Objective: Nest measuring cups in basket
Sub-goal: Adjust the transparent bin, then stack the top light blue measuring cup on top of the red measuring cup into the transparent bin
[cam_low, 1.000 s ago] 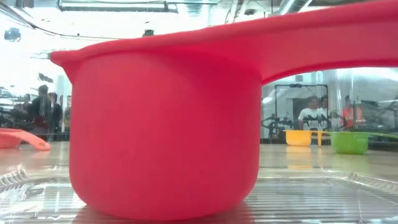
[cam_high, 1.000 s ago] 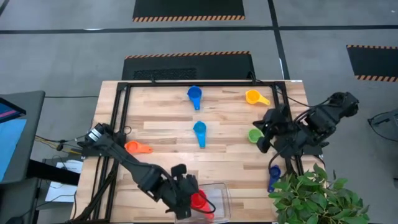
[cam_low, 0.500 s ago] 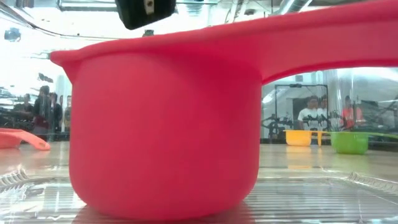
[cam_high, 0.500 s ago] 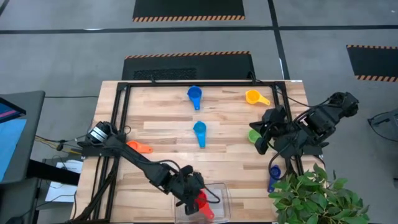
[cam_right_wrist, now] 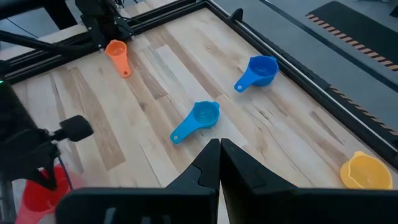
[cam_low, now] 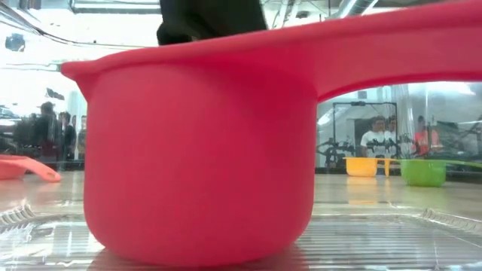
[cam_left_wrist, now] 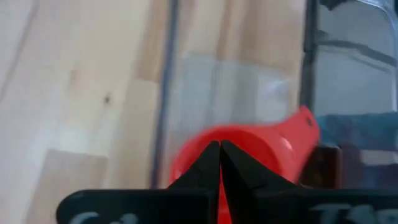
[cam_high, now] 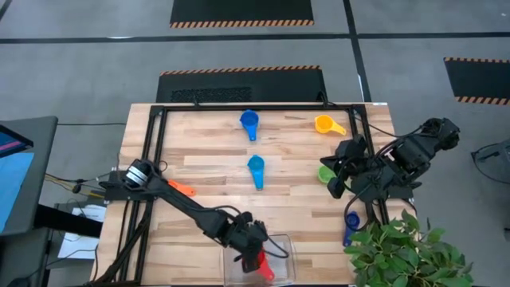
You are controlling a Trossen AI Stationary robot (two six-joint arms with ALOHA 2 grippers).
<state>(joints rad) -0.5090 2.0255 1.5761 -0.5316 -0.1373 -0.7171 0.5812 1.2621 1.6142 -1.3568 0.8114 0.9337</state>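
Note:
The red measuring cup [cam_high: 260,265] stands on its base in the clear basket [cam_high: 280,245] at the table's near edge; it fills the low view [cam_low: 199,150]. My left gripper [cam_left_wrist: 219,147] is shut right over the cup's bowl [cam_left_wrist: 258,146] and shows as a dark shape above its rim [cam_low: 211,19]. My right gripper [cam_high: 338,177] is shut and waits at the table's right, beside the green cup [cam_high: 324,173]. The orange cup [cam_high: 182,190], two blue cups [cam_high: 255,167] [cam_high: 249,122], the yellow cup [cam_high: 323,123] and the dark blue cup [cam_high: 351,225] lie on the table. My left gripper's shut fingers [cam_left_wrist: 208,163] come slanting down from the table's left over the red cup's open bowl [cam_left_wrist: 186,162]. I cannot tell whether they touch it. The cup stands upright on the basket's floor [cam_low: 376,241].
Black frame rails run along the table's left [cam_high: 151,159], far and right sides. A potted plant [cam_high: 398,251] overhangs the near right corner. People stand in the room behind the table [cam_low: 376,139].
My left gripper has moved toward the table's right, from beside the red cup to over it, and has come into the low view above the rim. The red cup has stayed where it was in the basket.

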